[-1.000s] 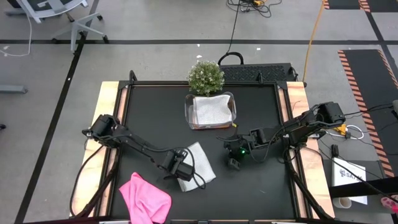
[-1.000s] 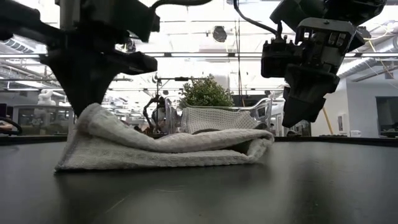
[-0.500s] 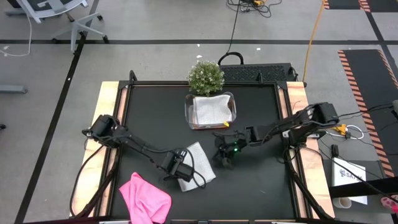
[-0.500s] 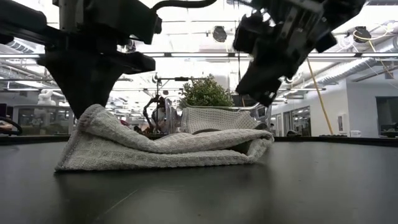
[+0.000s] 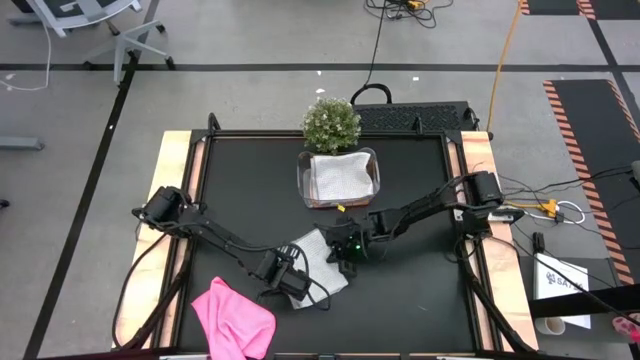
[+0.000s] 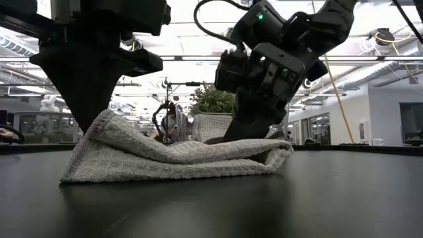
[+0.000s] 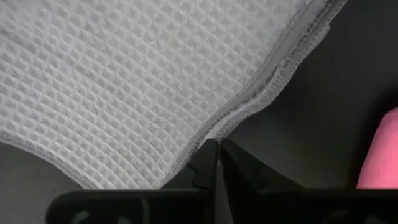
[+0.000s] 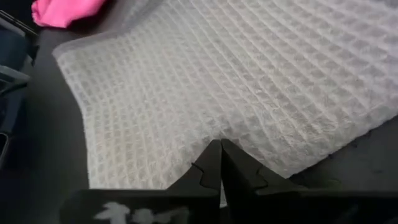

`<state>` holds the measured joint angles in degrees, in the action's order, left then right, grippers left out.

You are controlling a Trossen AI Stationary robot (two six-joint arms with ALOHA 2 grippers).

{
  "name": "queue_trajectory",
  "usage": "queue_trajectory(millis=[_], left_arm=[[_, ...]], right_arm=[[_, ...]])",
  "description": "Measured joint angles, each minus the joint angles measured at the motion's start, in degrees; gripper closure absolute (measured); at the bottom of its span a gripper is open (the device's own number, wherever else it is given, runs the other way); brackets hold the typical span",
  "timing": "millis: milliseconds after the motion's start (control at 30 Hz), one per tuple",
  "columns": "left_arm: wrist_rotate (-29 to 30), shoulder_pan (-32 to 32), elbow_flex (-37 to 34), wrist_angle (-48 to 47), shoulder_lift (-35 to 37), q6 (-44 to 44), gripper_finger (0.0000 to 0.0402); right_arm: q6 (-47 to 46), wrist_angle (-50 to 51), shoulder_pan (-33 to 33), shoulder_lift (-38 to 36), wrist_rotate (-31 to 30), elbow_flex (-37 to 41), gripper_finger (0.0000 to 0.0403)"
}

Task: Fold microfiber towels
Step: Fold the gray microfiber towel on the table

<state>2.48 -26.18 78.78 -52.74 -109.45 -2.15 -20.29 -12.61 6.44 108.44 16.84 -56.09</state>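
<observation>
A light grey waffle towel (image 5: 314, 246) lies folded on the black table, left of centre and toward the near edge. In the low view its fold bulges at the right end (image 6: 277, 155) and its left end peaks upward. My left gripper (image 7: 217, 144) points straight down over that peak (image 6: 98, 123) and is shut on it. My right gripper (image 8: 219, 144) slants down from the right, shut, with its tips on the towel's top. A pink towel (image 5: 232, 318) lies crumpled on the table at the near left. My left gripper pinches the grey towel's hemmed edge (image 7: 231, 116) between its two fingers, coming from above and pointing down. That end is raised in a peak (image 6: 99, 125); the remainder lies on the table. How many layers it has, I cannot tell. My right gripper sets its shut fingertips (image 8: 214, 155) on the towel's upper layer (image 8: 217, 127), slanting down from the table's right side. The towel lies flat on the table under them (image 6: 228, 142).
A clear tub (image 5: 303, 183) holding a folded grey towel (image 5: 338, 176) stands at the far middle, with a small potted plant (image 5: 331, 122) behind it. The table's right half (image 5: 420, 290) is bare black surface.
My right gripper has swung from the table's right middle toward the left and down onto the grey towel, rolling as it went. The towel keeps its folded shape, its left end still held up by my left gripper.
</observation>
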Motion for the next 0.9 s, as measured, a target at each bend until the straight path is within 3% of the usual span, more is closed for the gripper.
queue_trajectory(millis=[233, 400, 733, 800, 900], left_arm=[[0.04, -0.1, 0.0, 0.42, -0.02, -2.21, 0.0398], [0.2, -0.07, 0.0, 0.14, -0.02, -4.52, 0.0384], [0.21, -0.09, 0.05, 0.31, -0.09, -5.3, 0.0377], [2.78, 0.56, 0.69, 0.18, -0.09, -4.16, 0.0389], [11.86, 2.92, 3.13, 1.86, 0.37, -2.18, 0.0397]], right_arm=[[0.19, 5.57, -0.19, 0.23, 0.07, 1.17, 0.0403], [0.41, 9.91, -0.78, -2.63, 0.6, 4.73, 0.0403], [-2.03, 12.02, -1.14, -15.16, -3.19, 14.53, 0.0403], [-3.36, 12.05, -1.18, -16.94, -4.51, 15.81, 0.0403], [-4.48, 11.86, -1.18, -18.26, -5.0, 16.52, 0.0403]])
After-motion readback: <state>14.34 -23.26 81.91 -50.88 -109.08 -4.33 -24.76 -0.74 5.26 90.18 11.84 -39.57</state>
